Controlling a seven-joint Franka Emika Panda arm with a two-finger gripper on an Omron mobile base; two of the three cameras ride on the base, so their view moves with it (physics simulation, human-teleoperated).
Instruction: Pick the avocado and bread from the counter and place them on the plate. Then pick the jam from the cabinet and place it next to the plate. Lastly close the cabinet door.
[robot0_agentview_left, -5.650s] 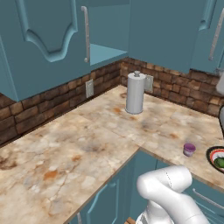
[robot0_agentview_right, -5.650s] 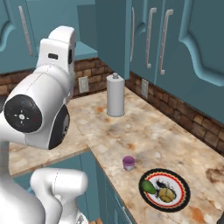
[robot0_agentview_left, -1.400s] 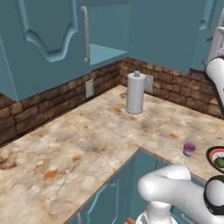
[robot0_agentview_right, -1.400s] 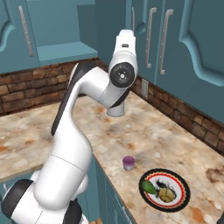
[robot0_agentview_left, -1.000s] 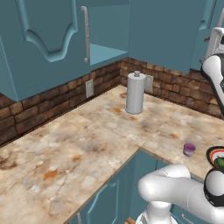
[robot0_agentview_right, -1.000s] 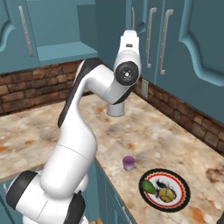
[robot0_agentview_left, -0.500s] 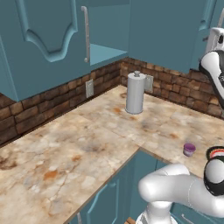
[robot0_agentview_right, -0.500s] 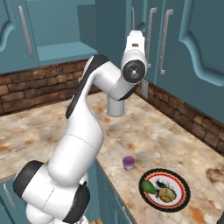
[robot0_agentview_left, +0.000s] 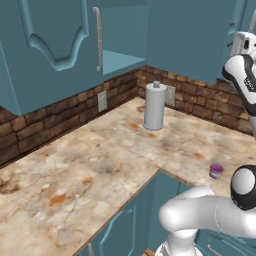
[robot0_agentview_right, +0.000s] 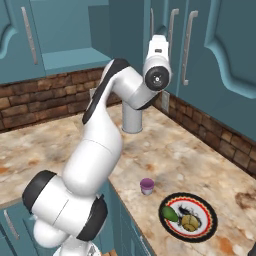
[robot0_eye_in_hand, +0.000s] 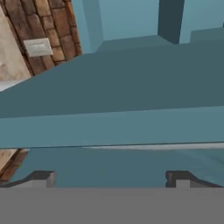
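The tool (robot0_eye_in_hand: 111, 177) sits with its two dark tips wide apart and nothing between them, nosed right up against the teal-blue cabinet door (robot0_eye_in_hand: 113, 127), whose plain edge runs across the hand view just above the tips. From the right base view the white arm (robot0_agentview_right: 125, 95) reaches high, its hand up by the wall cabinet doors, well above the beige marbled stone desk (robot0_agentview_right: 200, 165).

Down on that desk the rest looks settled: the small dark green avocado (robot0_agentview_right: 170, 214) lies on the round red-rimmed plate (robot0_agentview_right: 207, 205) beside a brownish piece that I take for the bread (robot0_agentview_right: 188, 222), and the squat purple jam jar (robot0_agentview_right: 147, 186) stands just beside the plate. The open cabinet (robot0_agentview_left: 122, 30) shows its bare shelf, with the tall grey paper-towel roll (robot0_agentview_left: 154, 106) below it.

So closing the door is what remains, by my reading. To do it well: press flat on the panel or behind the handle, not on the edge, and sweep along the door's arc so the tips don't slip off. Keep the elbow high so it clears the roll.
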